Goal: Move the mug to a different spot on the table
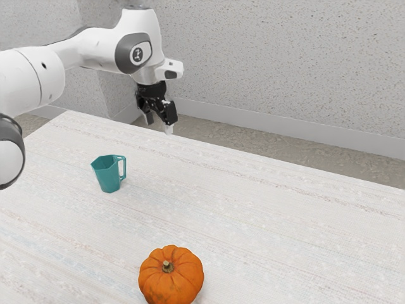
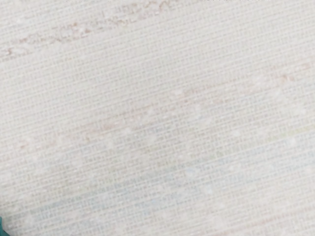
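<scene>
One mug [image 1: 108,172], one pumpkin [image 1: 171,275] (well apart), one table [image 1: 285,209].

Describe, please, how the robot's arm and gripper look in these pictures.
The arm is made of glossy white rounded segments, with a grey round cap bearing a small mark and a dark grey joint band. The gripper is black and blocky, with two short fingers, one pale-tipped.

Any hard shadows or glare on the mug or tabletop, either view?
Exterior view: the light is soft and even; the mug and the pumpkin throw only faint, diffuse shadows on the table, and there is no glare. Wrist view: flat light on the table's weave, with no hard shadow or bright hotspot.
</scene>
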Controlling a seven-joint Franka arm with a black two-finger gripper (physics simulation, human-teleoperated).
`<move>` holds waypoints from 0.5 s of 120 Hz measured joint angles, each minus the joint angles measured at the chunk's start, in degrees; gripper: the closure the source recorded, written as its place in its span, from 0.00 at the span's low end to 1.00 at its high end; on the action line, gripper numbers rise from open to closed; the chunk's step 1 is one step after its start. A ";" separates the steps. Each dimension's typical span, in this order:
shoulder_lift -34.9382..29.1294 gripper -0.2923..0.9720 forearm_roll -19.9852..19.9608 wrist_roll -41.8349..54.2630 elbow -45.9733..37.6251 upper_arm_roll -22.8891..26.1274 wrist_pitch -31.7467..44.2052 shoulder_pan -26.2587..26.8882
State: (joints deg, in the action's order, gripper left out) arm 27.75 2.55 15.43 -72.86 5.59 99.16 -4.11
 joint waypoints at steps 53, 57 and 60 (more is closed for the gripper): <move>11.80 0.25 4.34 15.10 4.21 4.77 1.87 -10.98; 12.12 0.25 4.56 16.08 4.20 4.77 2.08 -11.56; 12.28 0.25 4.69 16.77 4.20 4.77 2.23 -11.89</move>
State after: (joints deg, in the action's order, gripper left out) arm 40.03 7.24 32.20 -68.66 10.36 101.39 -16.00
